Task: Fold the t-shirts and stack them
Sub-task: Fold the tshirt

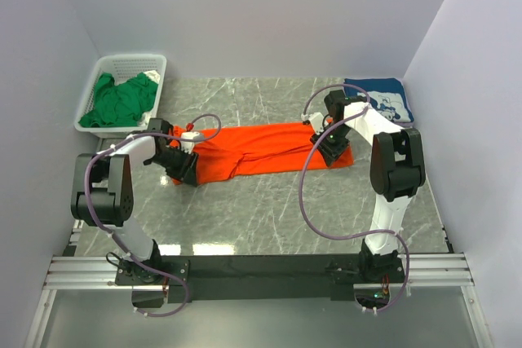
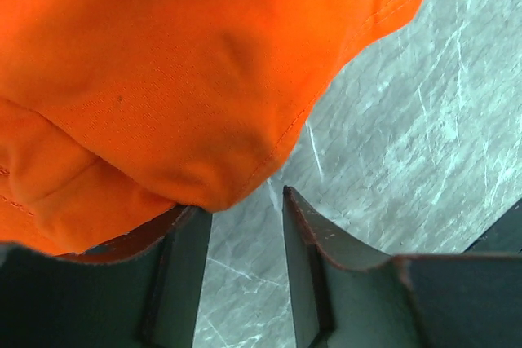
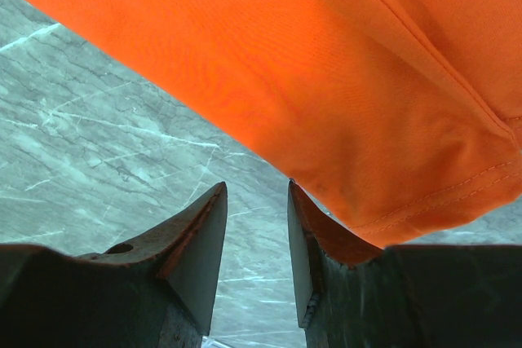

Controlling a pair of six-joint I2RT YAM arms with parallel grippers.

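Observation:
A bright orange t-shirt (image 1: 261,151) lies in a long, loosely flattened strip across the middle of the table. My left gripper (image 1: 187,172) is at its left end. In the left wrist view the jaws (image 2: 243,201) stand open with bare marble between them, and the orange hem (image 2: 188,120) drapes over the left fingertip. My right gripper (image 1: 333,152) is at the shirt's right end, open (image 3: 256,185), with only marble in the gap and orange cloth (image 3: 342,87) lying against the right finger's outer side. A folded navy t-shirt (image 1: 380,97) lies at the back right. A green t-shirt (image 1: 122,100) is bunched in the basket.
The white lattice basket (image 1: 155,64) stands at the back left corner against the wall. Grey walls close the table on the left, back and right. The arms' mounting rail (image 1: 261,266) runs along the near edge.

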